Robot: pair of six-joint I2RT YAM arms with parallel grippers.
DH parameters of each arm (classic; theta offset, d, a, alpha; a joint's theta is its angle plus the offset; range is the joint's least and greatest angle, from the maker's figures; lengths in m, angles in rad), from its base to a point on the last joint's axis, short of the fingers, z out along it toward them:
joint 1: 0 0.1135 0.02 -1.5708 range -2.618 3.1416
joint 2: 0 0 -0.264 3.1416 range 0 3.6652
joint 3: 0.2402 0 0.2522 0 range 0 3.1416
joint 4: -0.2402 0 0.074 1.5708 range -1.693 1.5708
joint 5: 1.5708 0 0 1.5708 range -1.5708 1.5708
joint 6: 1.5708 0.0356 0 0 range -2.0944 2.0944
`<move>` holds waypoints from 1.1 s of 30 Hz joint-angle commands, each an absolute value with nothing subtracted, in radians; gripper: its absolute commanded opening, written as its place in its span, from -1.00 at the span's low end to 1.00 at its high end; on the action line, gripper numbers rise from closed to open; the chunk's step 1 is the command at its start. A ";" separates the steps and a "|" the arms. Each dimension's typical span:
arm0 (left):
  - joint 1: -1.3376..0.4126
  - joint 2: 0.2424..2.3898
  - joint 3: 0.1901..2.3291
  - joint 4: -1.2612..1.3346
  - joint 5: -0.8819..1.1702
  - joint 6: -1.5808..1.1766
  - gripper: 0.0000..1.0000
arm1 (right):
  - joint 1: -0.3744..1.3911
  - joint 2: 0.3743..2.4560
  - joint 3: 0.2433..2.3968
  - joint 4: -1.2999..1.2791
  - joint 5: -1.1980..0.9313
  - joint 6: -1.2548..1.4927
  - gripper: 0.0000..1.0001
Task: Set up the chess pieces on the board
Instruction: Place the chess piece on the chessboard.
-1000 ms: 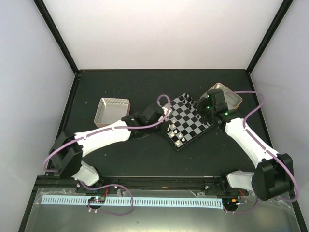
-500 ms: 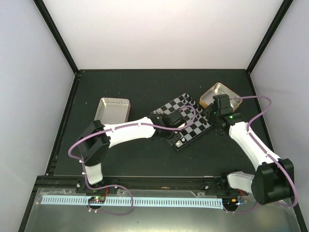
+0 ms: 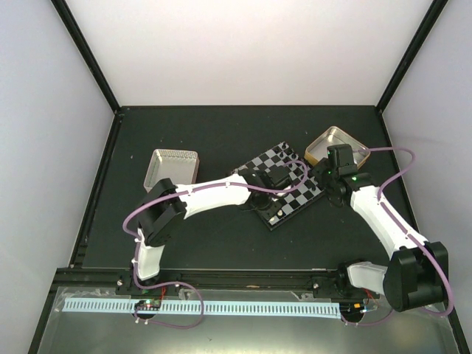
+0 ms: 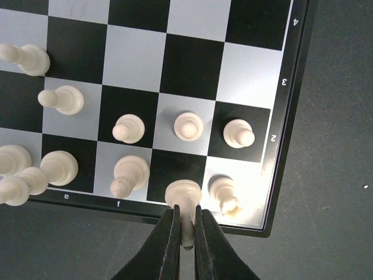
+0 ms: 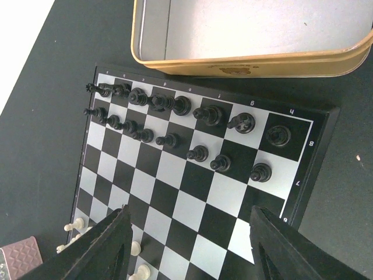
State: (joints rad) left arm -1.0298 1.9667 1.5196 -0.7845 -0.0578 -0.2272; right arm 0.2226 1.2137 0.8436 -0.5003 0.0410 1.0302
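Observation:
In the left wrist view my left gripper (image 4: 186, 220) is shut on a cream-white chess piece (image 4: 184, 193). The piece stands over a black square in the board's (image 4: 192, 64) nearest row, beside a white piece (image 4: 225, 195) in the corner. More white pieces, such as a pawn (image 4: 189, 126), fill the two near rows. From above, the left gripper (image 3: 267, 210) is at the board's (image 3: 284, 158) near corner. My right gripper (image 5: 198, 245) hangs open and empty above the board's (image 5: 192, 210) right side. Black pieces (image 5: 175, 105) stand in two rows on the far side. The right gripper (image 3: 326, 183) is at the board's right corner.
A gold-rimmed metal tin (image 5: 250, 35) lies just beyond the black side of the board, at the back right (image 3: 335, 144) in the top view. A second silver tin (image 3: 171, 168) sits left of the board. Purple cables loop over both arms.
The left arm has swung right from the board's left side to its near corner, the gripper staying shut. The right gripper drew back slightly to the right and has since held still.

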 commanded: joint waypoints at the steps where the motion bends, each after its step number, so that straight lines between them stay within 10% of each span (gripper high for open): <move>1: -1.030 1.992 1.572 -0.842 -0.050 -0.215 -0.94 | 0.216 1.223 0.837 -0.479 0.022 1.029 0.12; 33: -1.015 2.047 1.625 -0.864 -0.040 -0.213 -0.75 | 0.215 1.238 0.836 -0.469 -0.010 1.025 0.12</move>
